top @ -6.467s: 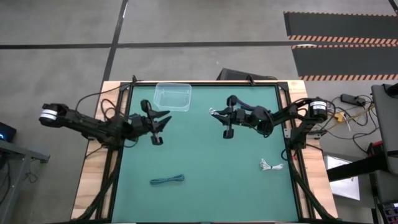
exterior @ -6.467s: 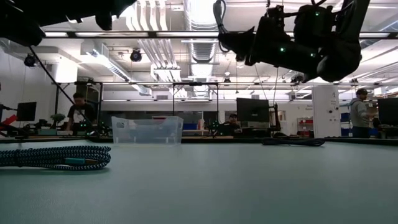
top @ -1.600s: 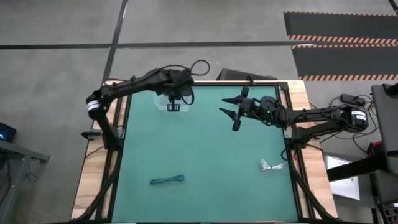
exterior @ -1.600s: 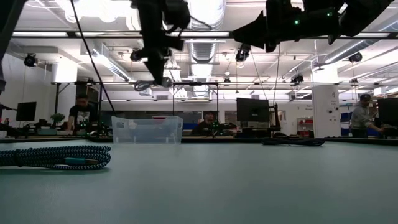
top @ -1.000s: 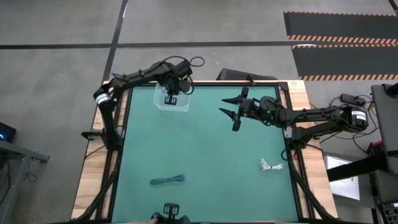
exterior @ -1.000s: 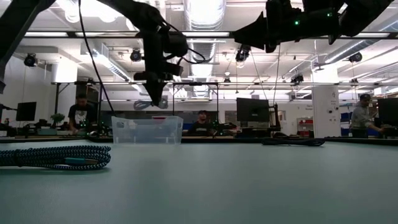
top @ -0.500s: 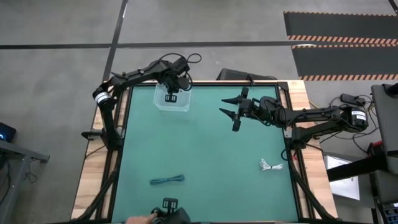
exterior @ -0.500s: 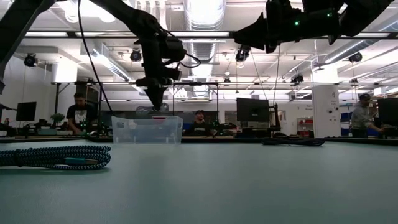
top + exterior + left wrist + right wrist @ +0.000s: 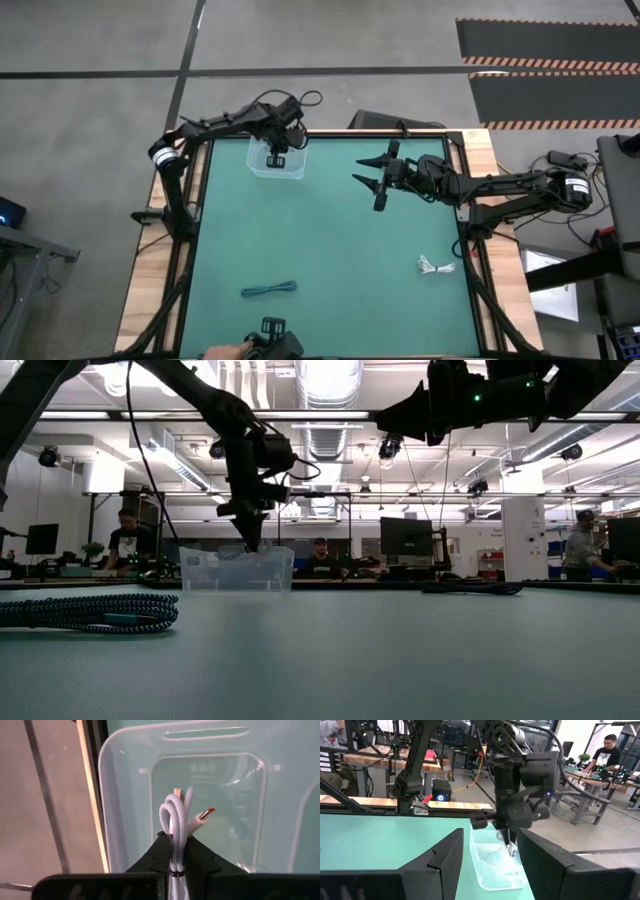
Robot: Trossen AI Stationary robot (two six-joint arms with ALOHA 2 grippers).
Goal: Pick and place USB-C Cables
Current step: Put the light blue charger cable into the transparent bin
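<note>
A clear plastic bin [image 9: 277, 157] stands at the table's far left. My left gripper [image 9: 275, 158] hangs over it, pointing down, shut on a white USB-C cable bundle [image 9: 176, 822] whose lower end reaches inside the bin [image 9: 236, 570]. My right gripper [image 9: 375, 185] stands open in the air over the far middle of the table, nothing between its fingers [image 9: 492, 865]. A teal cable bundle [image 9: 269, 290] lies flat near the front left. Another white bundle [image 9: 436, 266] lies at the right. My left gripper pinches the white bundle between its two fingers [image 9: 161, 854], on the bundle's two sides [image 9: 175, 845] just past a dark tie. The fingers come from above, pointing down along the bundle. Its looped end and a connector [image 9: 206, 813] stick out below the fingertips, over the bin's floor.
At the table's near edge a person's hand [image 9: 215, 352] shows beside a dark object [image 9: 272, 328]. Wooden borders [image 9: 150, 270] frame the green mat. Open mat lies between the bin and the teal cable. People sit at benches in the room behind.
My left gripper has gone down with the white bundle, from above the bin's rim until the bundle's lower end is inside the bin. It has shut. At the near edge a hand has come into view by the dark object.
</note>
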